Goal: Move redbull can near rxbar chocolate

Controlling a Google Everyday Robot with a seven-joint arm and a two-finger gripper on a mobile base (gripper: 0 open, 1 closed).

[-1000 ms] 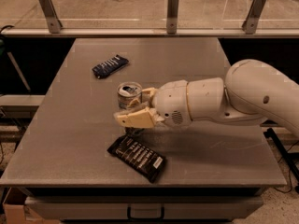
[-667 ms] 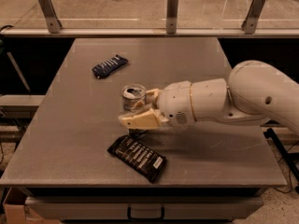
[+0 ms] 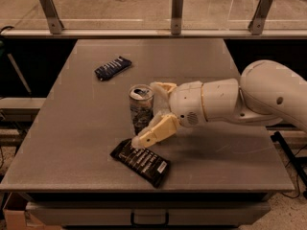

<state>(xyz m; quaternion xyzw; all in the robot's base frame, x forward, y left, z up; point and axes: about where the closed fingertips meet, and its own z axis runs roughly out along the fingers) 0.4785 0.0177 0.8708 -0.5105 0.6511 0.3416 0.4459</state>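
The redbull can [image 3: 140, 108] stands upright on the grey table [image 3: 86, 128], near the middle. The rxbar chocolate [image 3: 140, 161], a flat black wrapper with white text, lies just in front of the can, close to the table's front edge. My gripper [image 3: 146, 114] reaches in from the right, with its cream fingers [image 3: 154, 132] spread on either side of the can. One finger is behind the can's top and the other is low in front of its base. The jaws look open, wider than the can.
A smaller dark blue wrapper [image 3: 112, 67] lies at the back left of the table. My white arm [image 3: 249, 99] stretches over the table's right side. A glass barrier with metal posts [image 3: 176, 11] runs behind the table.
The can and gripper have shifted a little to the right. The front finger has dropped away from the can's body, so more of the can shows, standing on the table.
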